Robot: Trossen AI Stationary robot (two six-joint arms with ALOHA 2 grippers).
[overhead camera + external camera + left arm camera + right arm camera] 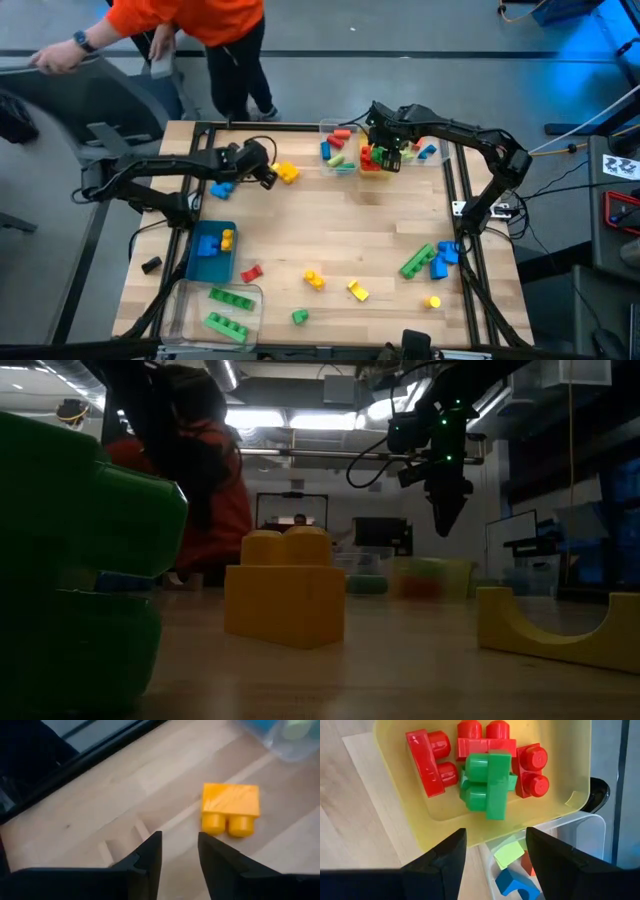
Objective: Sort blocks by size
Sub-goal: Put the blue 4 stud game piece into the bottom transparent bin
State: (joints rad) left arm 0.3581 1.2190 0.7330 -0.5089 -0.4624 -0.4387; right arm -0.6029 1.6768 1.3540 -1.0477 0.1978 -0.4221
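Note:
A yellow two-stud block (pixel 231 807) lies on its side on the wood at the far left, next to my left gripper (pixel 268 177). That gripper (pixel 180 862) is open, a little short of the block, with only bare table between its fingers. A blue block (pixel 222 188) lies beside that arm. My right gripper (pixel 385 148) hangs open over the yellow bin (pixel 410 800), which holds red blocks (pixel 427 762) and a green block (pixel 487 785). Nothing sits between its fingers (pixel 495 860). More blocks lie loose near the front edge.
A clear bin (pixel 338 148) of mixed blocks stands beside the yellow one. A blue bin (pixel 210 262) and a clear bin with green bars (pixel 228 310) sit at the front left. Green and blue blocks (pixel 430 260) lie at the right. A person in orange (pixel 185 20) stands beyond the far edge.

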